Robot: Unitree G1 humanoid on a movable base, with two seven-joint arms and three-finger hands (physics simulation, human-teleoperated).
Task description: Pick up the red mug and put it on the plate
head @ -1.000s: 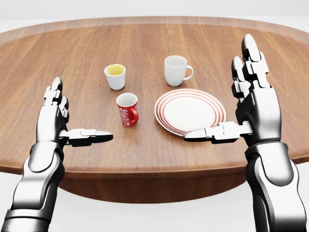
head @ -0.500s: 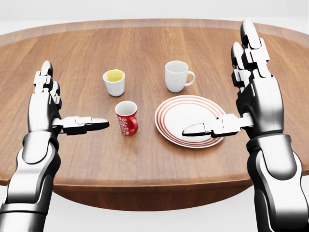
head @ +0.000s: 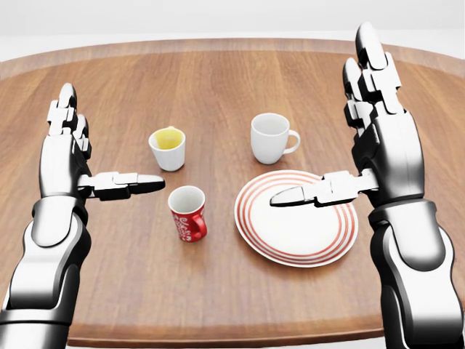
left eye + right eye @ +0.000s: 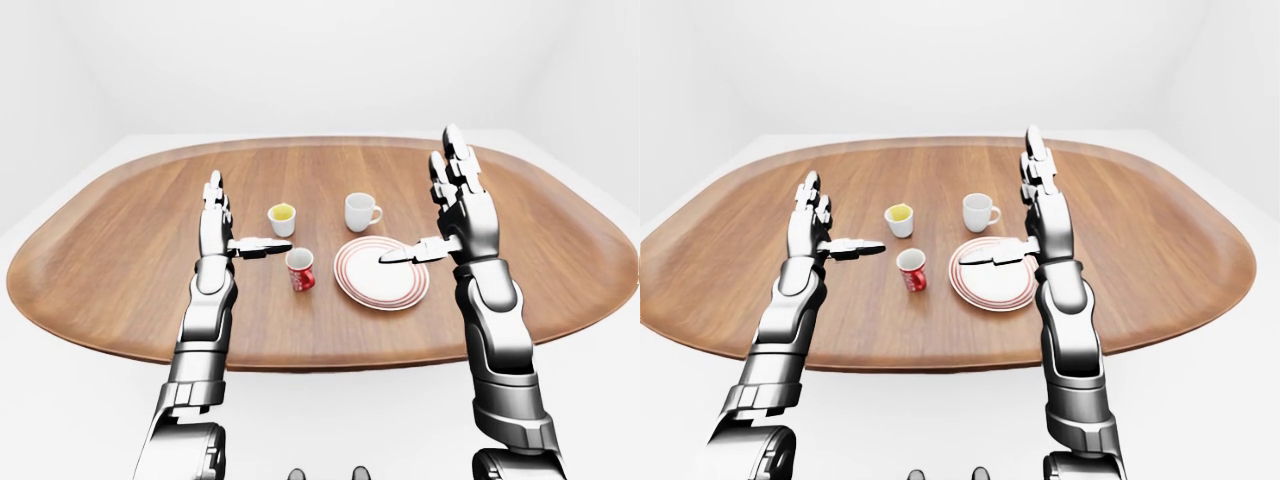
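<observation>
Red mug [image 3: 187,213] stands upright on the wooden counter [image 3: 218,87], in the lower middle of the head view, mouth open upward, interior white. White lettering runs across its red side; too small and blurred to read. Handle sits at its lower right in the head view, toward the plate.

Plate [image 3: 296,217], white with concentric red rings, lies flat just right of the mug, a strip of bare wood between them. Nothing rests on the plate.

Above the mug in the head view: a small white cup [image 3: 168,148] with a yellow inside, up and slightly left. A plain white mug [image 3: 270,137], handle to the right, stands above the plate. No markings visible on either.

Left hand [image 3: 69,156] is raised over the counter left of the mug, fingers [image 3: 62,109] spread and pointing up the view, thumb stretched sideways toward the mug; its tip ends above and left of the mug's rim, not touching. Holds nothing.

Right hand [image 3: 381,134] is raised at the right, fingers straight and apart, thumb reaching left over the plate's upper part. Holds nothing.

Eye views show both forearms reaching in from the bottom over the counter's near edge, and plain white surroundings.
</observation>
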